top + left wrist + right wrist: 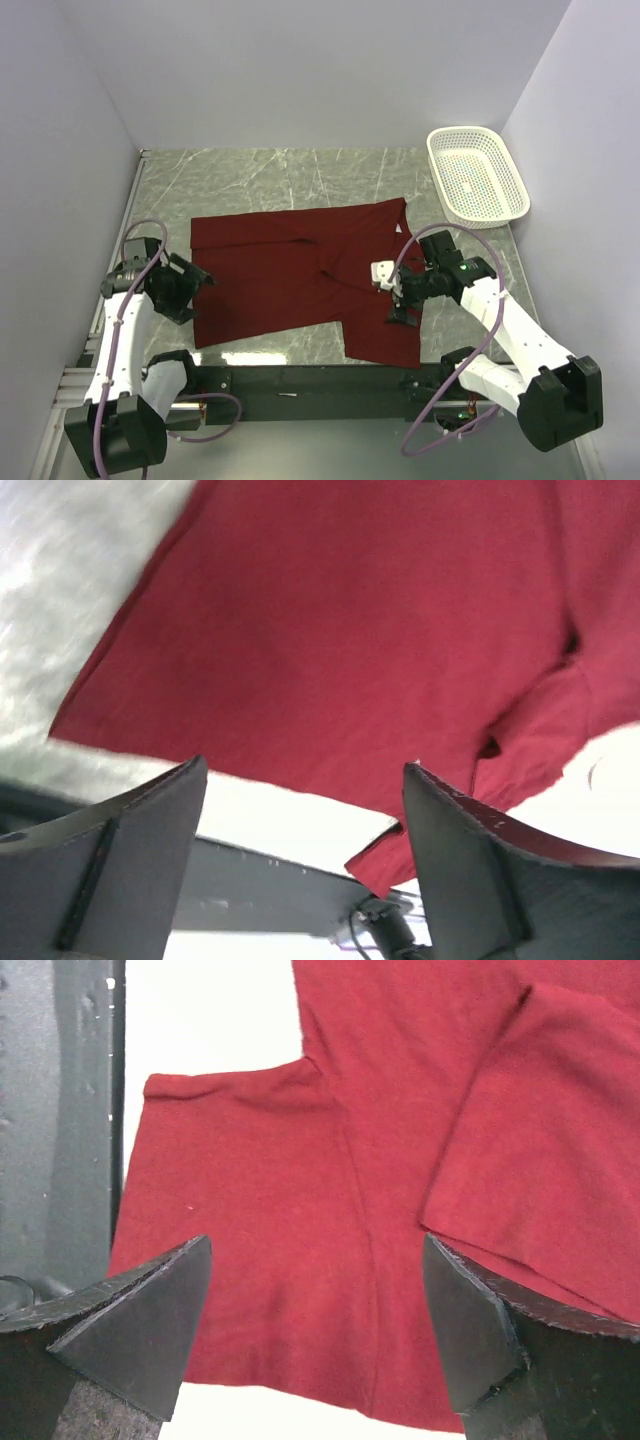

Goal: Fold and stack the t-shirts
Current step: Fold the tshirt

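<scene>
**From above:** I have the maroon t-shirt [290,275] lying in the middle of the marble table [250,175]. It is mostly flat, with creases and a folded flap near its centre. One part of it reaches toward the near edge on the right. The left gripper [200,298] sits at the shirt's left edge and the right gripper [388,298] is over its right part. Both have their jaws apart. A white perforated basket [440,170] stands in the far right corner, well apart from the shirt.

**Left wrist:** the left gripper [303,770] is spread wide, and its dark fingers [130,850] frame the lower corners with nothing between them. The t-shirt [330,630] fills most of the view beyond the fingertips, and bare marble [60,580] shows at the upper left. The dark base rail [260,880] runs along the bottom.

**Right wrist:** the right gripper [317,1250] is also wide open and grips nothing. Its fingers [140,1320] are over the t-shirt [280,1160]. I cannot tell whether the tips touch the cloth. A folded flap of fabric [540,1160] overlaps the shirt on the right. The base rail [60,1110] runs down the left side.
</scene>
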Controlling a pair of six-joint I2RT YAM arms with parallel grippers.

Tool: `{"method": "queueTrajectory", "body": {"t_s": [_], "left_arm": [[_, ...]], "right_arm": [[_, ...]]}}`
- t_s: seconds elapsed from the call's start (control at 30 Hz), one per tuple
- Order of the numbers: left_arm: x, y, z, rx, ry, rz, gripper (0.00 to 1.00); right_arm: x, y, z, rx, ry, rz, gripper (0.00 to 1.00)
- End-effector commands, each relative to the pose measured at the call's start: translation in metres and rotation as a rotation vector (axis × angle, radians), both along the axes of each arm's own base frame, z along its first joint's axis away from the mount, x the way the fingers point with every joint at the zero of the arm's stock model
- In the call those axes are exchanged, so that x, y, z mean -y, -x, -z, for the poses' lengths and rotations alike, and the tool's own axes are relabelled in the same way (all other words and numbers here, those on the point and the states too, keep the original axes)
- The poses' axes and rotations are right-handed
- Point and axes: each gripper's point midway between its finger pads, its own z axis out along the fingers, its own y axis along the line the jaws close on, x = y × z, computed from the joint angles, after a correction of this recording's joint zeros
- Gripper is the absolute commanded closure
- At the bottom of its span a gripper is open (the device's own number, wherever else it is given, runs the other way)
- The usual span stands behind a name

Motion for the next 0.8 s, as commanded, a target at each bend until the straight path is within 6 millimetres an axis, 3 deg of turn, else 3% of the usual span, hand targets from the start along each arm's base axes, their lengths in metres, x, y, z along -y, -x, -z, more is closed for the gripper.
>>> {"method": "queueTrajectory", "body": {"t_s": [0.0, 0.13, 0.23, 0.37, 0.57, 0.77], "left_arm": [[0.003, 0.029, 0.018, -0.182, 0.021, -0.08, 0.17], [0.022, 0.047, 0.037, -0.319, 0.1, -0.083, 0.33], [0.014, 0.059, 0.047, -0.4, 0.033, -0.116, 0.33], [0.029, 0.073, 0.057, -0.467, 0.006, -0.1, 0.34], [0.018, 0.072, 0.066, -0.492, -0.094, -0.146, 0.4], [0.018, 0.069, 0.074, -0.523, -0.125, -0.157, 0.43]], "right_arm": [[-0.008, -0.004, -0.006, 0.053, -0.043, 0.002, 0.09], [-0.011, -0.011, -0.006, 0.066, -0.058, 0.027, 0.09], [-0.011, -0.01, -0.004, 0.057, -0.056, 0.024, 0.09], [-0.012, -0.01, -0.005, 0.063, -0.066, 0.021, 0.09], [-0.012, -0.016, -0.009, 0.072, -0.062, 0.042, 0.09], [-0.012, -0.018, -0.015, 0.085, -0.071, 0.055, 0.09]]}}
